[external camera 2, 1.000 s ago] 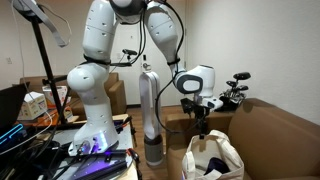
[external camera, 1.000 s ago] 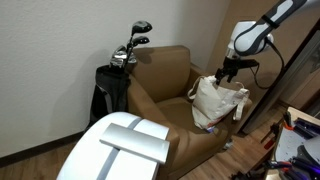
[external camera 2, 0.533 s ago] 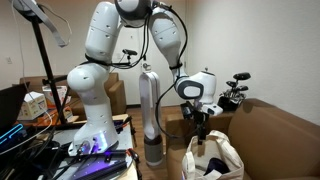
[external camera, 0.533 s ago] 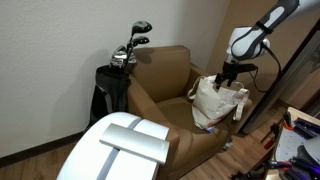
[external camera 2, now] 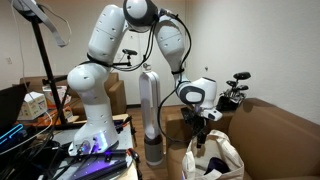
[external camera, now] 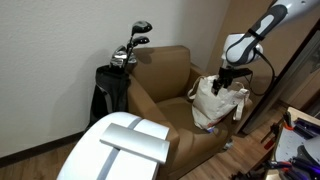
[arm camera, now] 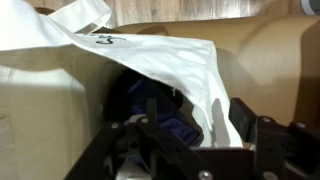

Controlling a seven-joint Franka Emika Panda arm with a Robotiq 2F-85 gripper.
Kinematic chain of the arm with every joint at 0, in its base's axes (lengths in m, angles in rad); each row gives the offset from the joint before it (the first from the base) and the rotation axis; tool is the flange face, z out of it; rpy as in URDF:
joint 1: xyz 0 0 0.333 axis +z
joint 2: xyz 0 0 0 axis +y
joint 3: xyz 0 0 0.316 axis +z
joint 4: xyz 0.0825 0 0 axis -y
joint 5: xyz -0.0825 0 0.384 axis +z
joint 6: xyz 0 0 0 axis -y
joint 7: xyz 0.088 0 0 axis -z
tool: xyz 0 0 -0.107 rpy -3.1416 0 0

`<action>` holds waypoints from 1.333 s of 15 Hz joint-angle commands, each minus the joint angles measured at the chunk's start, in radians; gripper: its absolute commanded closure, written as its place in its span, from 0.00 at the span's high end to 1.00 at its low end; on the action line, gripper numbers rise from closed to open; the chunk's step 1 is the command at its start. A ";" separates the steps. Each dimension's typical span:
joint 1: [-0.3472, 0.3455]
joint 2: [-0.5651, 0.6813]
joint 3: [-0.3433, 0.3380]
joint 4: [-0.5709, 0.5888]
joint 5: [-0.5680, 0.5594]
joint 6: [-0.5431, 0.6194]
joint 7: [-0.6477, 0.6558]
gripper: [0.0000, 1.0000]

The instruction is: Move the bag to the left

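Astride the rim of the bag, gripper pointing down. Seen from the wrist, spread wide, with dark fingers low at the near edge and the bag's white rim running down between them. Cannot tell whether either finger touches the cloth. Fingertips in sight, the parts behind them cut off by the bottom of that view. Inside the bag, something dark blue, too shadowed to name; small black marks on the cloth, too blurred to read.

Bag itself slumped on the right part of the seat of a brown armchair, leaning at the right armrest, loop handles drooping at the top. Lower half hidden behind the near edge in an exterior view.

Beyond the gripper, white arm arching up and over from its base, partly cut off at the top right in the view facing the chair.

Left of the armchair, black golf bag against the far wall, club heads sticking up. Nearest the camera, a large white curved shape, blurred and unidentifiable.
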 commanded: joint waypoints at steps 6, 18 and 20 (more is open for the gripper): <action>0.024 0.013 -0.010 0.063 0.014 -0.023 -0.009 0.13; 0.114 -0.062 0.050 0.106 0.005 0.009 0.006 0.02; 0.158 -0.082 0.050 0.099 -0.026 0.028 0.004 0.02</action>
